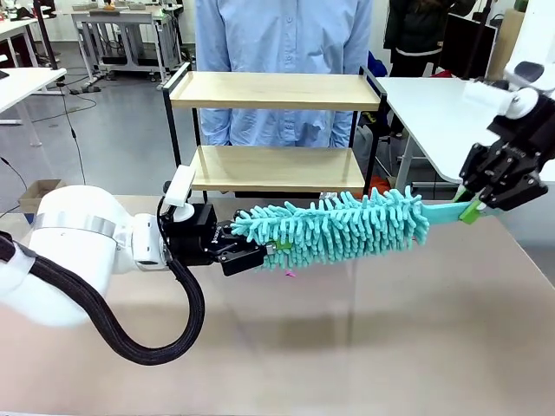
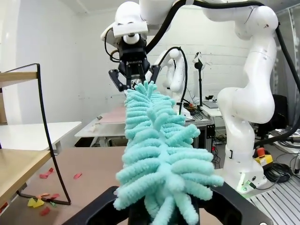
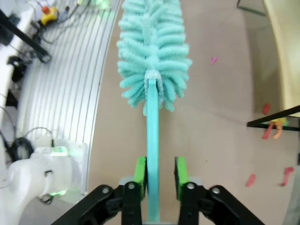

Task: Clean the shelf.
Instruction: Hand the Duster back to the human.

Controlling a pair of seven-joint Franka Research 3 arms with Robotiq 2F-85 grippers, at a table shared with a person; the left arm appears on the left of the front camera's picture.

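The shelf [image 1: 276,91] stands at the far edge of the table, in front of a person in a blue shirt [image 1: 282,35]; both wooden boards look bare. Near it, the left gripper [image 1: 257,255] has its fingers around the fluffy tip of a teal duster [image 1: 334,229], which hangs level above the table [image 1: 390,338]. At the right, the right gripper [image 3: 159,171] is letting go of the duster's flat handle, and a gap shows beside one green pad. Small coloured scraps [image 3: 272,129] lie by the shelf's leg. Judging by this, wiping looks done.
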